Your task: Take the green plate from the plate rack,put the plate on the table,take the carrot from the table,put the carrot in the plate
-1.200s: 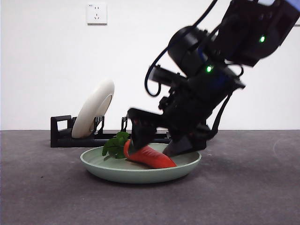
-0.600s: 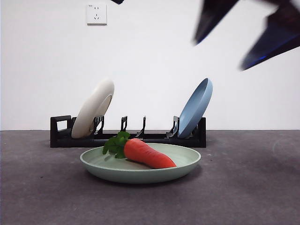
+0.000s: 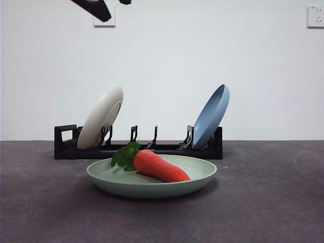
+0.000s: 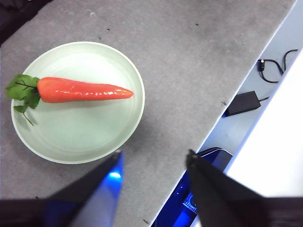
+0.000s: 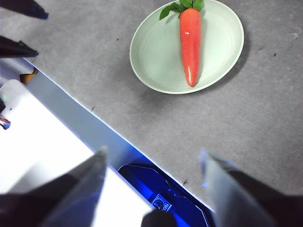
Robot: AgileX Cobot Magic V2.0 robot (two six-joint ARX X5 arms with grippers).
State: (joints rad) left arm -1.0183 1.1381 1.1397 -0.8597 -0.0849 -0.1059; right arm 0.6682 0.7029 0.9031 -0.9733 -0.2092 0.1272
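Observation:
The green plate (image 3: pixel 152 185) lies flat on the table (image 3: pixel 263 202) in front of the plate rack (image 3: pixel 136 150). The carrot (image 3: pixel 159 167) lies in the plate, with its leaves toward the cream plate's end of the rack. Plate (image 4: pixel 80 127) and carrot (image 4: pixel 83 90) also show in the left wrist view, and the plate (image 5: pixel 156 61) and carrot (image 5: pixel 190 40) in the right wrist view. My left gripper (image 4: pixel 152 161) is open and empty, high above the table beside the plate. My right gripper (image 5: pixel 152 153) is open and empty, high over the table's edge.
A cream-white plate (image 3: pixel 101 117) and a blue plate (image 3: pixel 211 116) stand in the rack. A black arm tip (image 3: pixel 96 7) shows at the top left. Beyond the table's edge lie a black adapter (image 4: pixel 241 101) and its cable.
The gripper that held the carrot in the plate has let go and risen out of the front view. The carrot and plate stay where they were.

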